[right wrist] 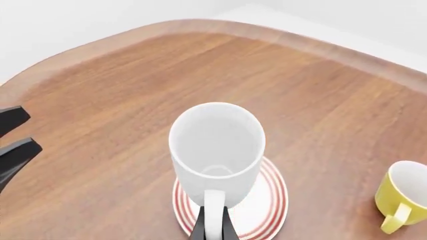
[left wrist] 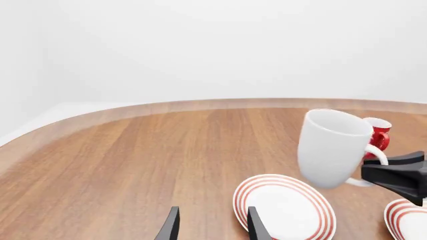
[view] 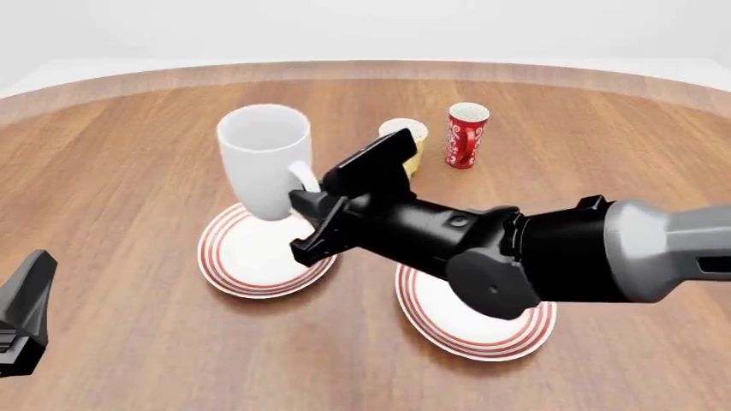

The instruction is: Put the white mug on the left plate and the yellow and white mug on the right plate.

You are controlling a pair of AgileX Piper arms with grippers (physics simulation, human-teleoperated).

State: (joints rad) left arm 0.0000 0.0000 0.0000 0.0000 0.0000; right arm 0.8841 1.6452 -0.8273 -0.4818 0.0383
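My right gripper (view: 306,202) is shut on the handle of the white mug (view: 265,161), which hangs slightly tilted over the far part of the left plate (view: 245,259). The right wrist view looks down into the mug (right wrist: 215,145), with the plate (right wrist: 270,200) below it and the fingers (right wrist: 213,226) pinching the handle. The yellow and white mug (view: 407,135) stands on the table behind the right arm, partly hidden by it. Under the right arm lies the right plate (view: 468,330), with nothing on it. My left gripper (left wrist: 212,227) is open and holds nothing, low at the left (view: 23,317).
A slim red cup (view: 466,135) with white patterns stands to the right of the yellow mug. The table's curved far edge (view: 365,68) runs behind both. The right arm's thick body (view: 549,257) spans the area over the right plate.
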